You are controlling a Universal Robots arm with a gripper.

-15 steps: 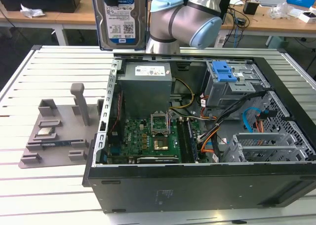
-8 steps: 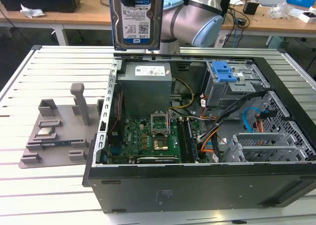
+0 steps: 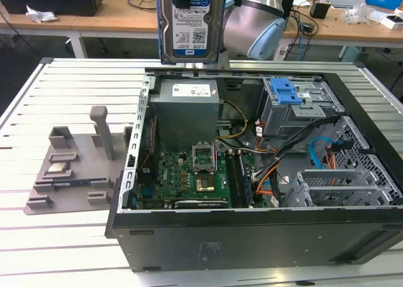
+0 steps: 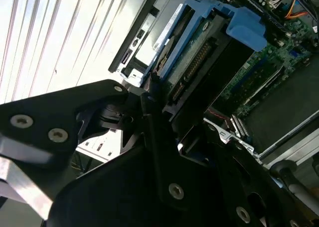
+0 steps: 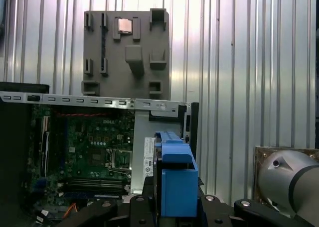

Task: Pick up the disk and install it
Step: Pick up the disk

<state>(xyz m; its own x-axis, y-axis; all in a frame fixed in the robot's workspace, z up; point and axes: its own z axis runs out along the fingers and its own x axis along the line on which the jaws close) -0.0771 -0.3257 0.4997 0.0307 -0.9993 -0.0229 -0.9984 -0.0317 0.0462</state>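
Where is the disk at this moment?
The end effector holds the disk upright; in the exterior view it hangs at top centre, above the far edge of the open computer case, over the grey power supply.

I am holding one disk (image 3: 191, 22), and I am counting one blue bracket (image 5: 177, 182) framing it. One open computer case (image 3: 252, 243) is lying on one slatted table (image 3: 75, 79). Inside the case I am counting one motherboard (image 3: 182, 177), one grey power supply (image 3: 186, 107), one blue latch (image 3: 284, 89) and two grey metal cages: one under the latch (image 3: 283, 117) and one apart from it (image 3: 340, 186). Beside the case I am counting one grey tray (image 3: 69, 199), and it is carrying one small square chip (image 3: 58, 168) and one upright post (image 3: 102, 129).
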